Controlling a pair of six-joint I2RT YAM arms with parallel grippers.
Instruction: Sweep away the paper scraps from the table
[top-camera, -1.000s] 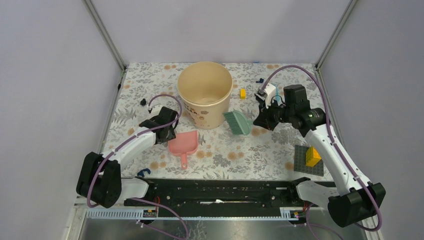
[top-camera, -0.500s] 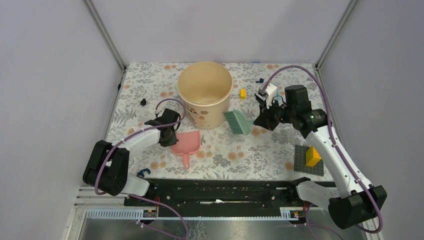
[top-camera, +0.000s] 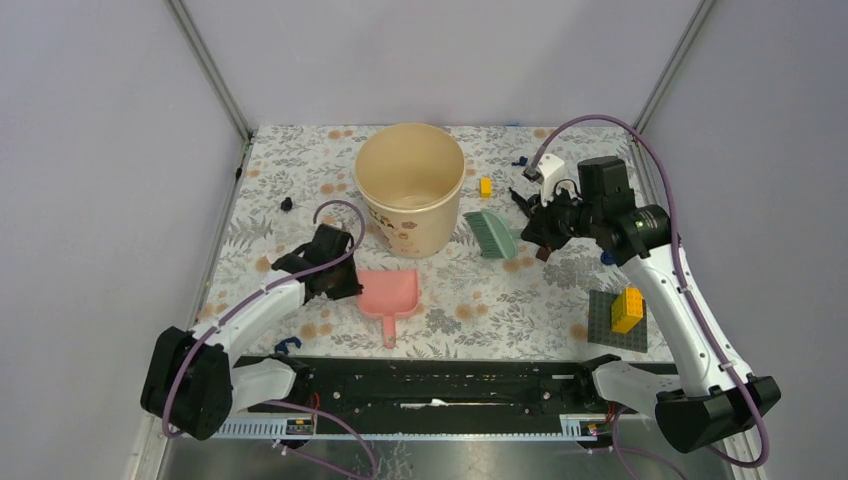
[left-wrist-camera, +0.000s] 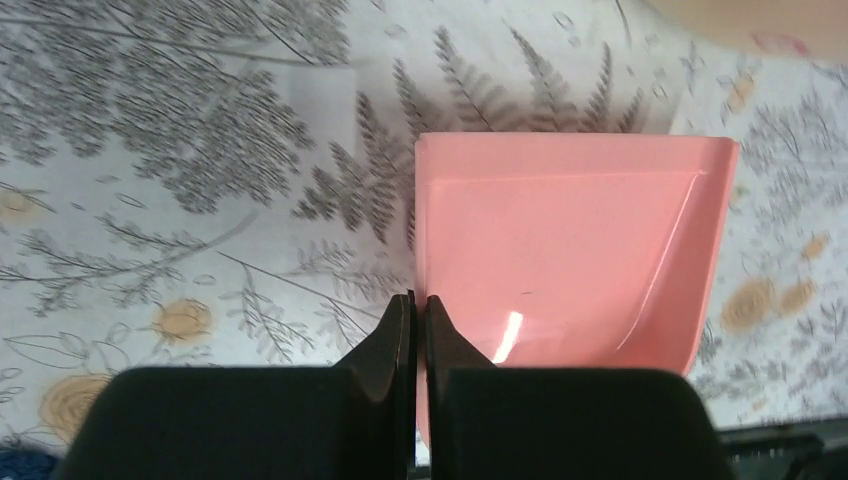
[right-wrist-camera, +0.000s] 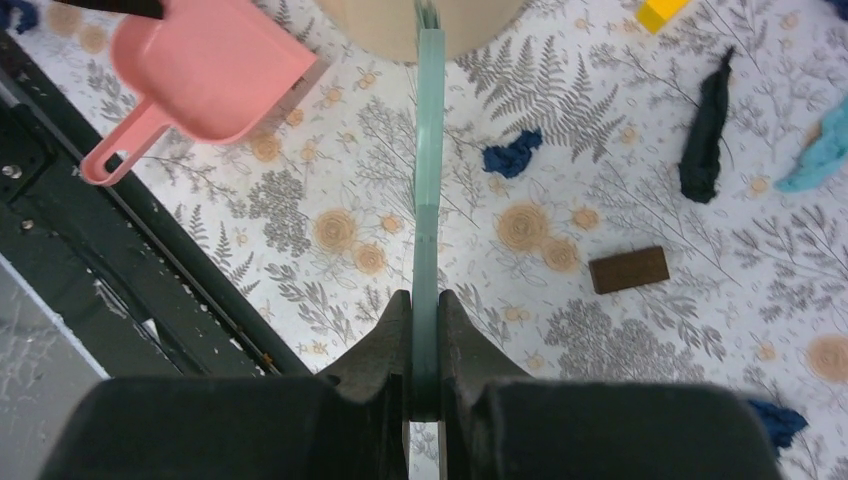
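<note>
The pink dustpan (top-camera: 390, 292) lies flat on the flowered table (top-camera: 300, 170), handle toward the near edge. My left gripper (left-wrist-camera: 418, 298) is shut on the left wall of the dustpan (left-wrist-camera: 560, 250). My right gripper (right-wrist-camera: 425, 295) is shut on the flat handle of the green brush (right-wrist-camera: 428, 150), whose head (top-camera: 492, 233) sits right of the bucket. Paper scraps lie below the right wrist: a dark blue one (right-wrist-camera: 511, 155) and a long black one (right-wrist-camera: 705, 130). Others sit at the far left (top-camera: 287, 204) and far right (top-camera: 519, 160).
A tall beige bucket (top-camera: 410, 190) stands at the back middle. A yellow brick (top-camera: 485, 186) lies beside it. A brown block (right-wrist-camera: 628, 269) lies near the brush. A dark studded baseplate (top-camera: 610, 320) with a yellow brick (top-camera: 627, 308) sits at the near right.
My left gripper has shut on the dustpan's wall and the dustpan has shifted right and nearer, its handle still toward the near edge. The right arm carried the brush slightly right.
</note>
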